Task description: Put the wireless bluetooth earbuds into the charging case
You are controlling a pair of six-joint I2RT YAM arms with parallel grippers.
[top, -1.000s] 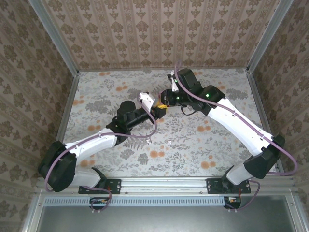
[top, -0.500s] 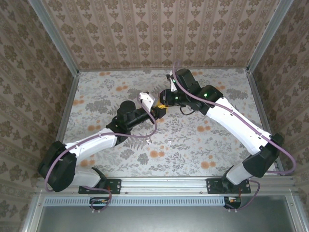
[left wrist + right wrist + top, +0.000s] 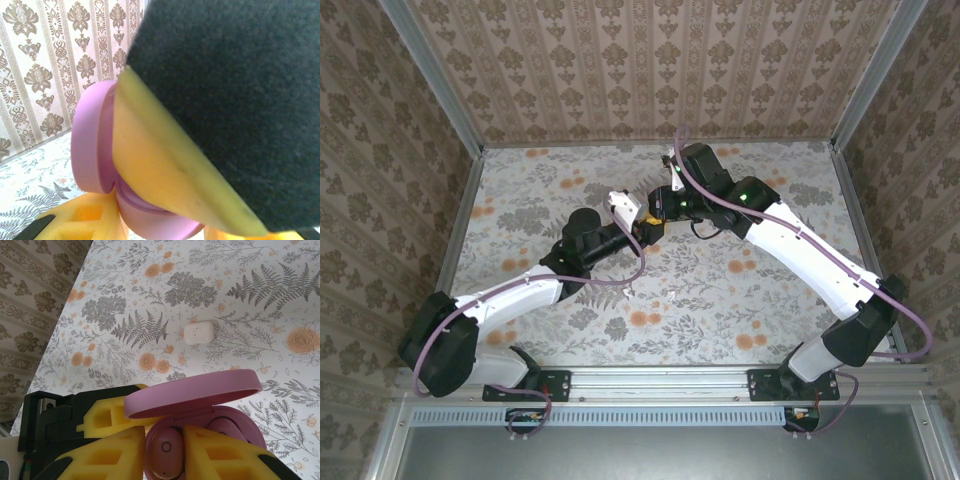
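Top external: left gripper and right gripper meet tip to tip above the floral table.
Left wrist: one pink charging case, clamped between the left gripper's yellow fingers.
Right wrist: case lid raised; one pink earbud seated inside, with the right gripper's fingers on either side of it, though I cannot tell whether they grip it. One white case lies on the table beyond.

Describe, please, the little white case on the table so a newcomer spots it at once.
On the floral tablecloth, look just past the raised lid of the open pink charging case. The white case lies alone among fern prints. Unlike the pink one, it is plain white and shut.
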